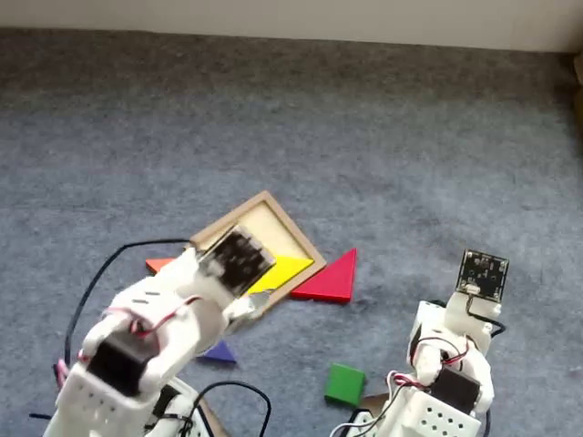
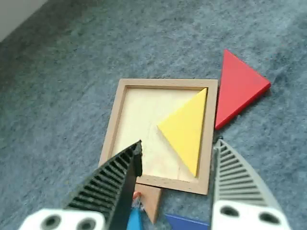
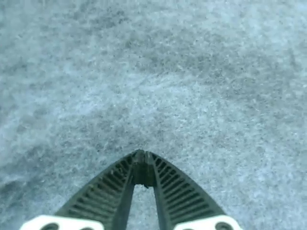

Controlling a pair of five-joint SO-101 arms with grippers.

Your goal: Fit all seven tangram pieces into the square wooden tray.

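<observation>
Tray [image 2: 168, 84]: 1 yellow tri [image 2: 186, 127] inside. Outside: 1 red tri [image 2: 237, 88], 1 green sq [image 1: 345, 383], other pieces. L gripper [image 2: 178, 143] released; R gripper [image 3: 144, 155] clenched, empty.

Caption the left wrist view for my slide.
Open left gripper above the wooden tray, which holds one yellow triangle; a red triangle lies beside it.

Pale matt wood tray [image 2: 114, 125]; fuzzy grey carpet [image 1: 383, 127]

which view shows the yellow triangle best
The left wrist view: the whole yellow triangle lies flat in the tray, along one wall, with nothing over it. In the high view the left arm covers part of it. The right wrist view faces carpet.
</observation>
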